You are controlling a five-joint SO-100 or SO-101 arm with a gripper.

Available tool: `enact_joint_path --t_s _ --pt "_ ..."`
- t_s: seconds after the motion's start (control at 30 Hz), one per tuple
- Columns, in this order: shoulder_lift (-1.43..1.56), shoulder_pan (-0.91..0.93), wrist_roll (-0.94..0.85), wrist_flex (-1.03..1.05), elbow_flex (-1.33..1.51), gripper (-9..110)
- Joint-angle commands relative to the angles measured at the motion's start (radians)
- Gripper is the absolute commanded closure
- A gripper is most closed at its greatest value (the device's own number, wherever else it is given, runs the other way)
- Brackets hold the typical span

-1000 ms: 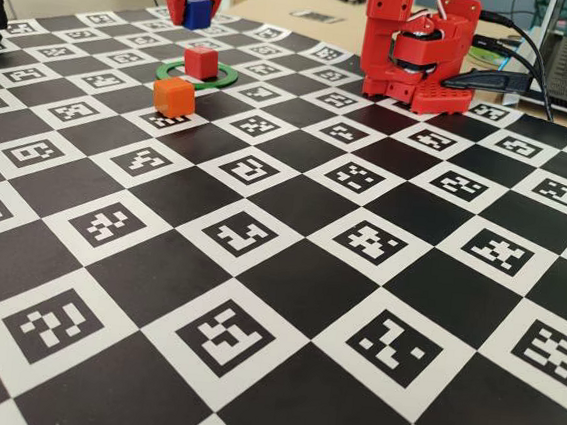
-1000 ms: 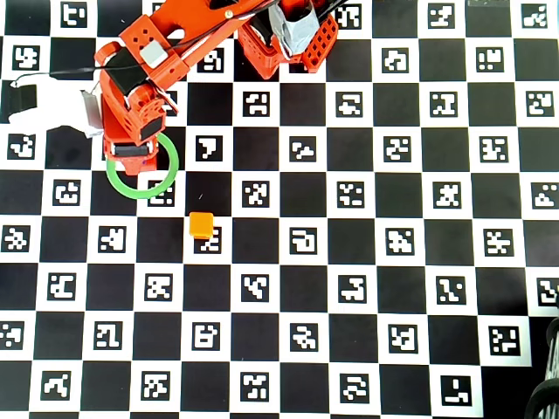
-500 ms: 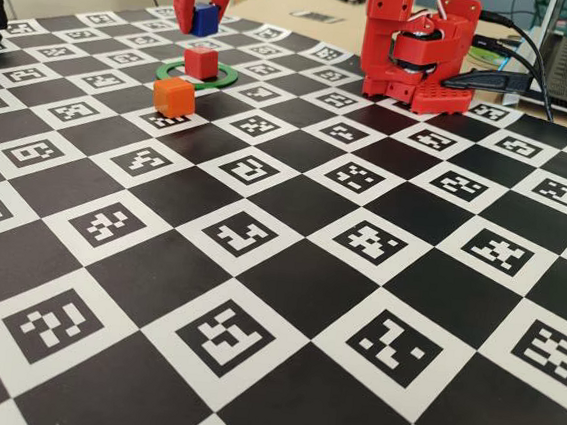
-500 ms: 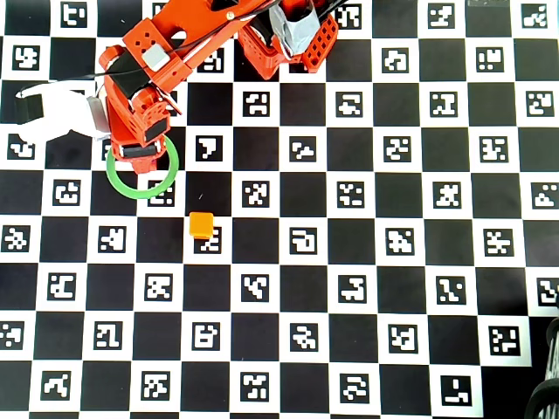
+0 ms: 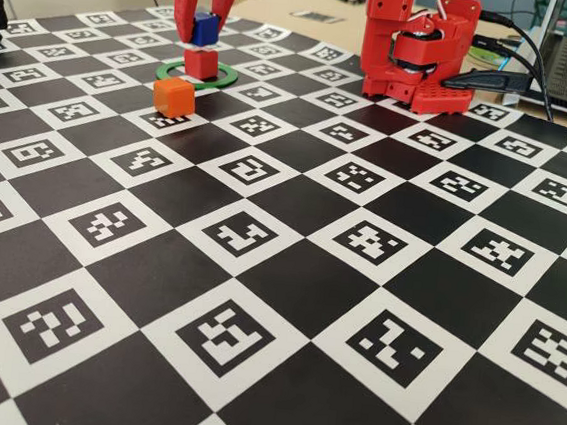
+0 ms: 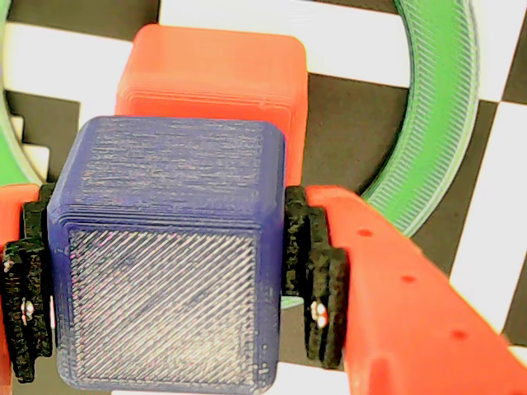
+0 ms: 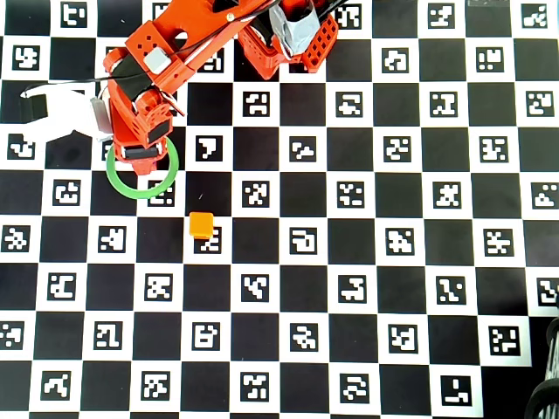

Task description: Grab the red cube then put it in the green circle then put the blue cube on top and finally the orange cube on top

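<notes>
We see a bench (image 5: 288, 273) chequered black and white, each white square bearing a black code mark. The ring (image 5: 219, 79) is green, the cubes blue (image 5: 204, 28), red (image 5: 202, 62) and orange (image 5: 174, 97). The tool (image 6: 169, 271) is red with black pads (image 6: 313, 271).

The red arm reaches from its base toward the left of the fixed view, wrist pointing down. Its gripper (image 5: 205, 30) hangs above the board, black-padded fingers (image 6: 311, 271) pressed against opposite sides of the blue cube (image 6: 165, 255).
</notes>
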Motion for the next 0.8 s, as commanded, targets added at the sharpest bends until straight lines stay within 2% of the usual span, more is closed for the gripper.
enact_joint_path --t_s 0.0,0.77 --pt "0.077 0.012 0.003 -0.015 -0.005 98" --pt "0.066 0.026 0.009 -0.038 0.012 98"
